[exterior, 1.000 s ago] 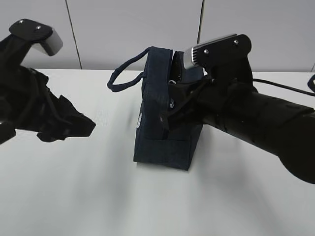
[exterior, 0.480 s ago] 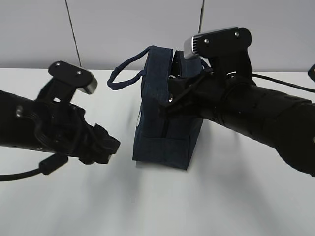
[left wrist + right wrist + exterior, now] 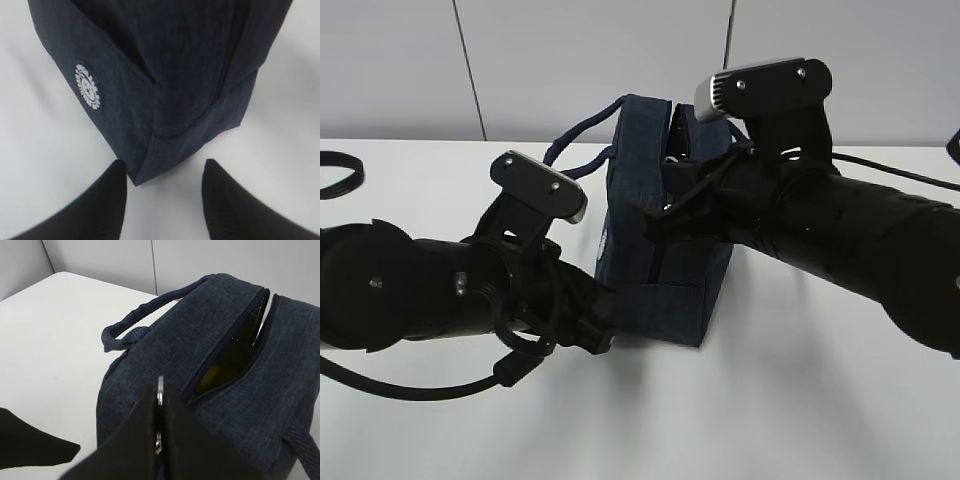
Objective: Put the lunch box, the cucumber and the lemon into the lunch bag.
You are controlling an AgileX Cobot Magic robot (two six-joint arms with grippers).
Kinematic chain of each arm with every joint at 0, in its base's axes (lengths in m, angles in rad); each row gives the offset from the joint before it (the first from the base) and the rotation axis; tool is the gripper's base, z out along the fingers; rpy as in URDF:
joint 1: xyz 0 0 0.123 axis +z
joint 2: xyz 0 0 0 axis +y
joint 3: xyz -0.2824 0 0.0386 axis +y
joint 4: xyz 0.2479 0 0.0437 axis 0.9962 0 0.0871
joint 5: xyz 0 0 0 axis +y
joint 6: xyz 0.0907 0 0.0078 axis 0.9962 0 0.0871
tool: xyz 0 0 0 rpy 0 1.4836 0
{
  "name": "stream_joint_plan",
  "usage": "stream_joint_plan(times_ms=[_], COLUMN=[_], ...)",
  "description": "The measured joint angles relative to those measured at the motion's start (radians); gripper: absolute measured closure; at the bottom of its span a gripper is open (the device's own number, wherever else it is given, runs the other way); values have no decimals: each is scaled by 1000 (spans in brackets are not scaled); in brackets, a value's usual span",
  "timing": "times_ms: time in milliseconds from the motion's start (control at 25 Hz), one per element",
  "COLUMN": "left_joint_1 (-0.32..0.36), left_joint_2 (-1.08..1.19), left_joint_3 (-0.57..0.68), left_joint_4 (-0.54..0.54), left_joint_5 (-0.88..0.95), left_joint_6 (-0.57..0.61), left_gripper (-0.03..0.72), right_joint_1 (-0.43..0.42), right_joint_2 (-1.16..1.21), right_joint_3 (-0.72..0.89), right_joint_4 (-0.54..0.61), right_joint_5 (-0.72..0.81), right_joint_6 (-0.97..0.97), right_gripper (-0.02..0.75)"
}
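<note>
left tool (image 3: 162,172) moved down to lunch bag (image 3: 655,260) corner, parted, right tool (image 3: 161,427) pinching ring pull (image 3: 160,384)

No readable words or numbers; the lunch bag (image 3: 165,75) bears only a small round white emblem (image 3: 87,92) on its side

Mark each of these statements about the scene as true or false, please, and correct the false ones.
1. The lunch bag stands upright on the table. True.
2. Its top zipper is fully closed. False: a gap is open along the top.
3. The right claw is shut on the silver ring pull. True.
4. The left claw grips a handle. False: it is open, at the bag's bottom corner.
5. Something yellow shows inside the bag. True.
</note>
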Motion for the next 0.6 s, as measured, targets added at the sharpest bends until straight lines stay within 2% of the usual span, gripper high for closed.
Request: stream_joint_plan(times_ms=[400,600], left_joint_1=[-9,-53], left_joint_2=[42,48], left_joint_3=[-53,-53], left_joint_4=[-2,6], left_joint_5=[-45,-78], left_joint_6=[-79,-107], left_gripper=[346,346], right_joint_1=[0,0], right_joint_2=[0,0], right_joint_3=[0,0], right_joint_4=[10,10], right_joint_5=[2,2], right_joint_6=[-2,-2], right_gripper=[738,738])
